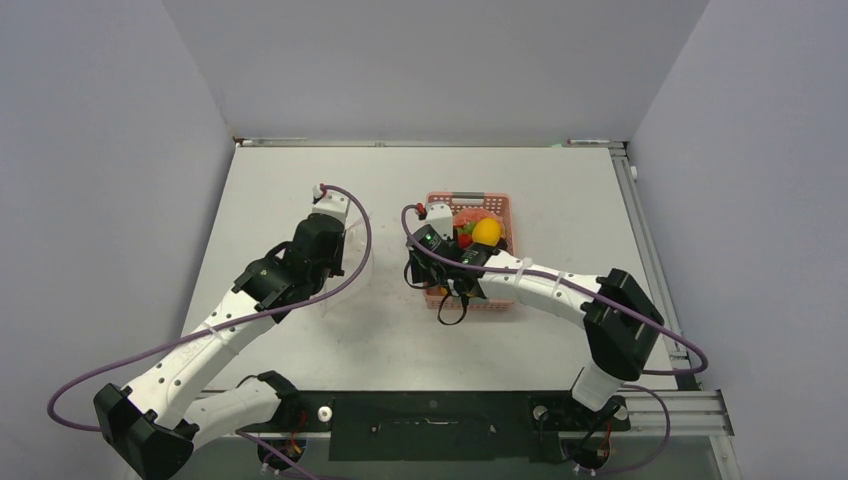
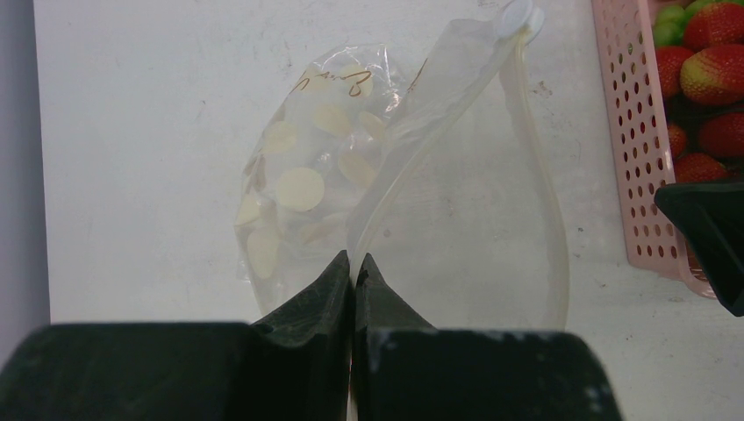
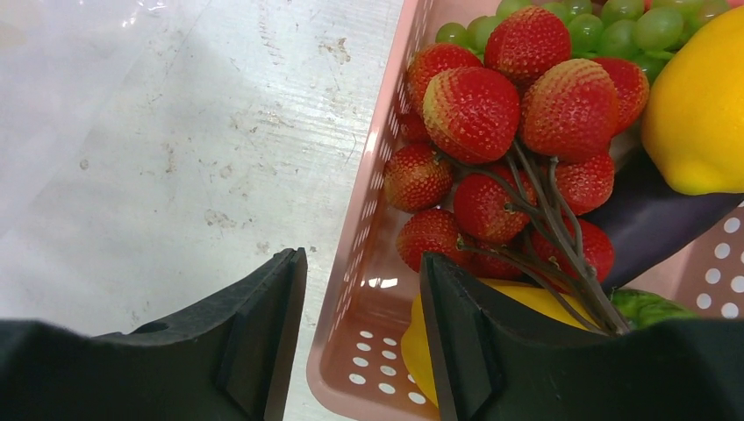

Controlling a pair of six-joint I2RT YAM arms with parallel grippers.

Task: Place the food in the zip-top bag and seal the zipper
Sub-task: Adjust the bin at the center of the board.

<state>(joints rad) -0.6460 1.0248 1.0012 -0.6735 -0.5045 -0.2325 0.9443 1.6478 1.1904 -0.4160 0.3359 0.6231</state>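
Note:
The clear zip-top bag (image 2: 307, 175) hangs from my left gripper over the white table, left of the pink basket, mouth held open in a loop. My left gripper (image 2: 354, 259) is shut on one lip of its mouth. The zipper (image 2: 551, 202) curves along the other lip. In the top view the left gripper (image 1: 335, 262) stands over the bag (image 1: 358, 262). The food fills the basket (image 3: 351, 289): a red berry cluster (image 3: 491, 114), green grapes (image 3: 614, 26), lemon (image 3: 702, 114), dark eggplant (image 3: 649, 219) and a yellow piece (image 3: 526, 298). My right gripper (image 3: 364, 259) is open astride the basket's left wall.
The pink basket (image 1: 468, 196) sits mid-table, right of the bag. A right-gripper finger (image 2: 711, 237) shows at the basket's edge in the left wrist view. A metal rail (image 1: 640, 230) runs along the table's right side. Grey walls close in the table.

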